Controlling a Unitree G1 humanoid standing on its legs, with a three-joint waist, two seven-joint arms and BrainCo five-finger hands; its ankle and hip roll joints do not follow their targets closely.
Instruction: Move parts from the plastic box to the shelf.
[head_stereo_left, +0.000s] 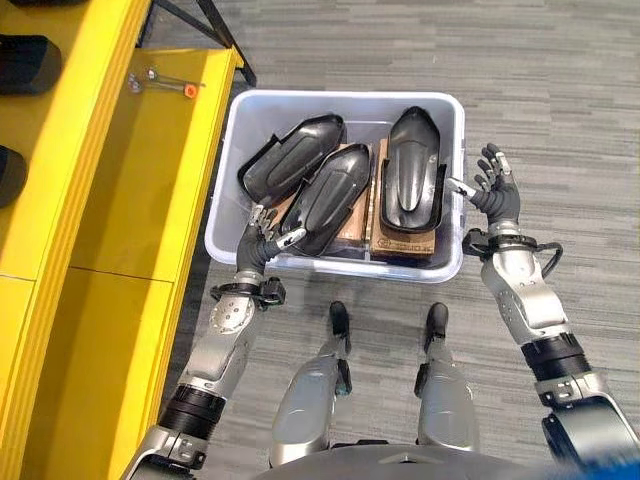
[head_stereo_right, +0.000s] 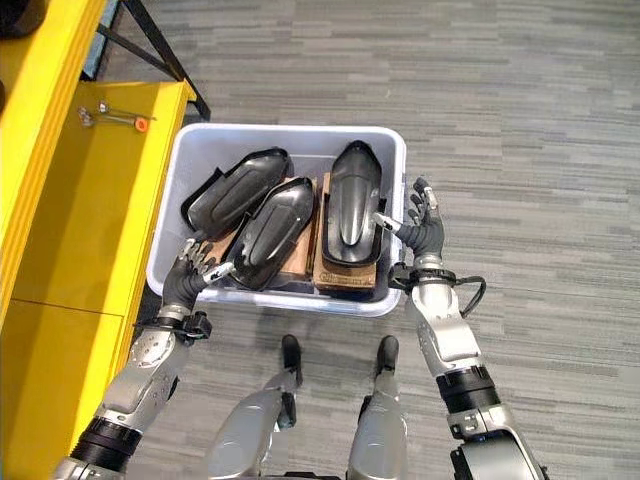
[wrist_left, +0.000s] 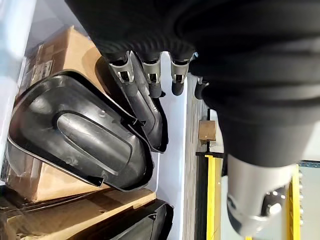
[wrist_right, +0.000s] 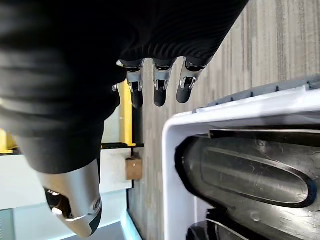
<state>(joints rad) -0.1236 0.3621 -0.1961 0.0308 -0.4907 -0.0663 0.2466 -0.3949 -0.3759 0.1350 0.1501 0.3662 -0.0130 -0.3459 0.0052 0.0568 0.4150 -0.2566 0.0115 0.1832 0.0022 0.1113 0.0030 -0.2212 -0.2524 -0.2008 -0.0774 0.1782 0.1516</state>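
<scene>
Three black moulded plastic shell parts lie in pale translucent plastic box on floor, beside yellow shelf. Left robot hand fingers relaxed at nearest part's end, not gripping. Right robot hand splayed, empty, outside box wall, likely poised.

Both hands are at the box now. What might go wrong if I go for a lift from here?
The left robot hand reaches the near end of the middle black part, which overlaps the left black part; lifting one may drag the other. The right robot hand is open outside the plastic box, beside the rim, so closing now would likely catch the wall, not the right-hand part.
</scene>
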